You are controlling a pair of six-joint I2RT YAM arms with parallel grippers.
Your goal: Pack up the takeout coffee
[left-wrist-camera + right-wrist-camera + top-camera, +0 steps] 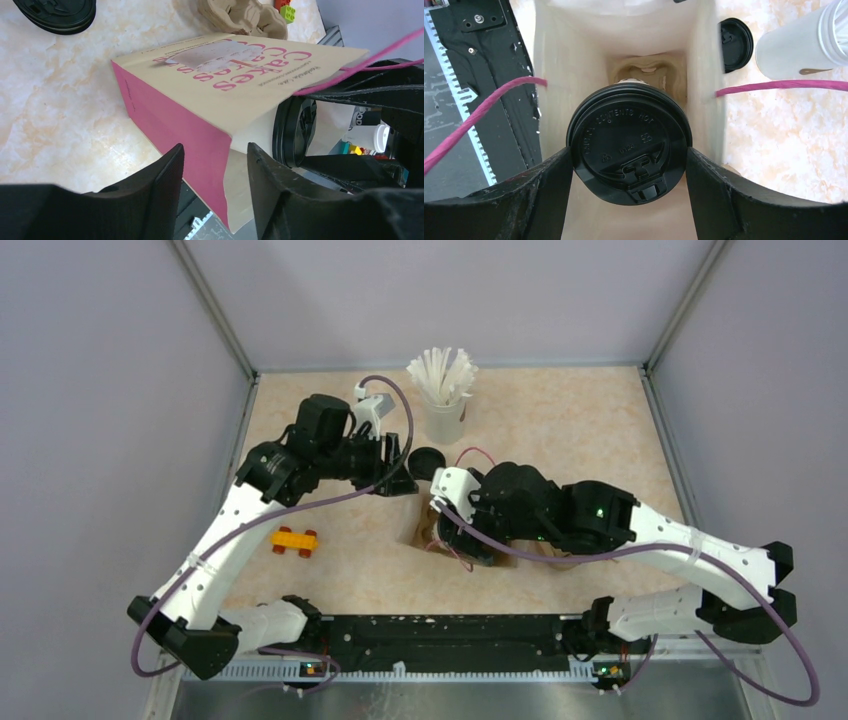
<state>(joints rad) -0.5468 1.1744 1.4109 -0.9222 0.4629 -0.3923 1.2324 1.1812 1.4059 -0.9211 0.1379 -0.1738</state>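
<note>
The takeout coffee (628, 142), a white cup under a black lid, hangs inside the mouth of a standing paper bag (549, 75). My right gripper (629, 152) is shut on it, one finger pressed to each side of the lid. The left wrist view looks at the cream and pink bag (210, 80) from outside, with the coffee's lid (295, 130) showing in its mouth. My left gripper (215, 152) is open, its fingers standing either side of the bag's rim corner without pinching it. From above, the left gripper (395, 465) is at the bag's left side and the right gripper (455, 530) is over the bag (418, 528).
A brown pulp cup carrier (644, 72) lies at the bag's bottom. Loose black lids (427, 461) and a white cup of straws (443, 405) stand behind the bag. A yellow and red toy brick (294, 540) lies to the left. Another pulp carrier (240, 17) sits to the right of the bag.
</note>
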